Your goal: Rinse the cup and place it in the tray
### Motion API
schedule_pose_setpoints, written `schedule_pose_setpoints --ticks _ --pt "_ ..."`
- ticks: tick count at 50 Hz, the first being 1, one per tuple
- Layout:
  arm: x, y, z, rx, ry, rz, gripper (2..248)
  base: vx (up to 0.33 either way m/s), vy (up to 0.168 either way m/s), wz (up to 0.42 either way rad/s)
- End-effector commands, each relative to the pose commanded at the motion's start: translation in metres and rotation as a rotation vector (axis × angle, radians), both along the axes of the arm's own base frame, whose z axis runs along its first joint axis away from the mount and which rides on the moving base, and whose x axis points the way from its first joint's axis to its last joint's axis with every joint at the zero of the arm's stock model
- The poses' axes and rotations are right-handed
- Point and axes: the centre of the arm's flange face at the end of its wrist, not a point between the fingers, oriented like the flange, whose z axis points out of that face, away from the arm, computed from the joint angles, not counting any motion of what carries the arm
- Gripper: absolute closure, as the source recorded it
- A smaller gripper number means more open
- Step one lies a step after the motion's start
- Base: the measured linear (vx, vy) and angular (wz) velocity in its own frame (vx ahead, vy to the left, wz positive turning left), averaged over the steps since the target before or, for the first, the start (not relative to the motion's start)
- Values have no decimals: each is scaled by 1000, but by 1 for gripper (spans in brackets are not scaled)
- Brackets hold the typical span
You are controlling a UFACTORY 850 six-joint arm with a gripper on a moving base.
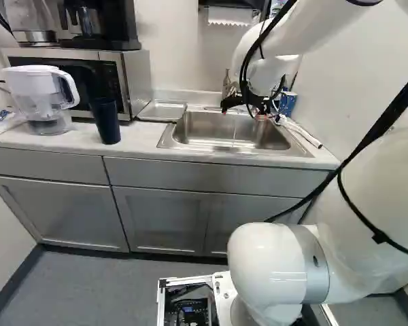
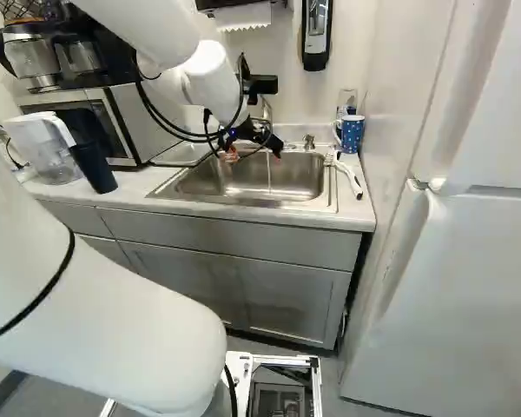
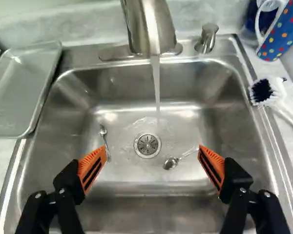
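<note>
- Pale worktop (image 1: 143, 136) surrounds the steel sink (image 2: 278, 178), which serves as landmark here.
- Well left of the sink, the dark cup (image 1: 106, 122) stands upright, apart from the basin; I take this for the one to rinse.
- Behind the sink's right corner is a dotted blue mug (image 3: 283, 31), a less likely candidate.
- The hand (image 3: 153, 151) is over the sink, spread wide, grasping nothing.
- The cup looks stiff and smooth, probably light if empty; its contents and material I cannot tell.
- Once wet, it is likely to turn slippery, and too hard a squeeze could make it slide.
- Best hold, I judge: across opposite sides, around mid-height, leaving the mouth free for the water (image 3: 156, 87) falling into the sink.
- Tall and narrow, it could tip if nudged off-centre.
- Just left of the sink lies the shallow metal tray (image 3: 24, 92), where the cup belongs afterwards.
- No brand, label or lettering is legible on the cup; the mug shows only coloured dots.
</note>
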Motion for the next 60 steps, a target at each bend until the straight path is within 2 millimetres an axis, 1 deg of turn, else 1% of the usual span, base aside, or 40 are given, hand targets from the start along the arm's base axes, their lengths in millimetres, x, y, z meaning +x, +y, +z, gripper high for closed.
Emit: schedule_pose_setpoints --ticks 3,22,29,37,60 --pt "-2 0 -2 5 31 2 3 0 0 0" --pt "-2 1 -2 5 30 2 3 0 0 0" --pt "-2 3 -2 5 30 9 3 0 0 0" --pt "2 13 -2 5 31 34 3 0 0 0" --pt "8 50 -1 4 32 122 3 0 0 0"
